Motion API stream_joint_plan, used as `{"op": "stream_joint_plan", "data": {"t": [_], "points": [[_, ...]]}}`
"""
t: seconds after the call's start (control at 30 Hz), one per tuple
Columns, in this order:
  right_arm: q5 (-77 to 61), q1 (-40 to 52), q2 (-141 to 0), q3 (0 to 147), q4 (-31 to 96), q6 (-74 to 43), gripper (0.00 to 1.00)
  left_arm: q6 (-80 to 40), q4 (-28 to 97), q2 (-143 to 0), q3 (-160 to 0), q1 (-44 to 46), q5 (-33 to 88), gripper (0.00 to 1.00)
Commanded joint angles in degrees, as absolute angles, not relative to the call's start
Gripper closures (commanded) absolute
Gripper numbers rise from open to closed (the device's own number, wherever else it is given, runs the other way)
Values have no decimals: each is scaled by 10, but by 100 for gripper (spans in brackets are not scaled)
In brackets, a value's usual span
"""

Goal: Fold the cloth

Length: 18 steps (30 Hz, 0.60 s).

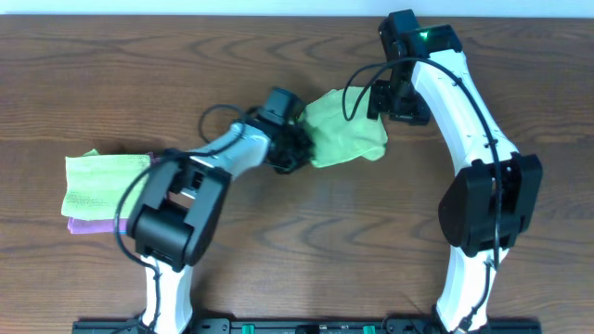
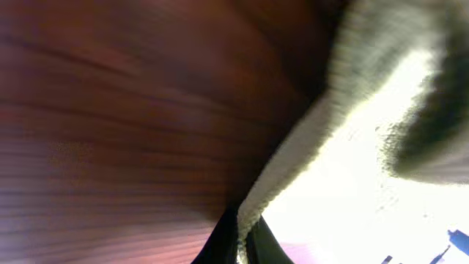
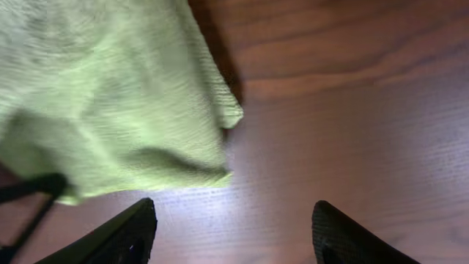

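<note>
Green cloth (image 1: 345,134) crumpled at centre of table (image 1: 111,74); left gripper (image 1: 290,153) pinches its left edge; right gripper (image 3: 234,216) spread, empty, beside the right corner. I'd seize that corner before lifting, keeping the edge taut.

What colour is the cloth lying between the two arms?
The cloth is light green, plain with no pattern. The right wrist view shows it best.

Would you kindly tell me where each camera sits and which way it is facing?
Overhead: above the table, looking straight down; left arm, right arm, green cloth, folded stack.
Left wrist: low over the wood, blurred, facing the cloth's edge; left hand pinching it.
Right wrist: looking down at wood and cloth; right hand open, empty.
Shared: all three show the green cloth.
</note>
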State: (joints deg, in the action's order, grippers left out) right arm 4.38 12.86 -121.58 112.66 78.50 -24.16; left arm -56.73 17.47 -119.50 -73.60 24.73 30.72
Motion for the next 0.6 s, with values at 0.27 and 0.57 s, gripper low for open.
{"op": "stream_joint_plan", "data": {"t": [0.27,0.57], "points": [[10,140,-1191,1136,802,-246,35,-421,307,-1172,-724,124,287,94],[10,177,-1192,1135,823,-249,29,-381,342,-1172,-724,81,283,94]]}}
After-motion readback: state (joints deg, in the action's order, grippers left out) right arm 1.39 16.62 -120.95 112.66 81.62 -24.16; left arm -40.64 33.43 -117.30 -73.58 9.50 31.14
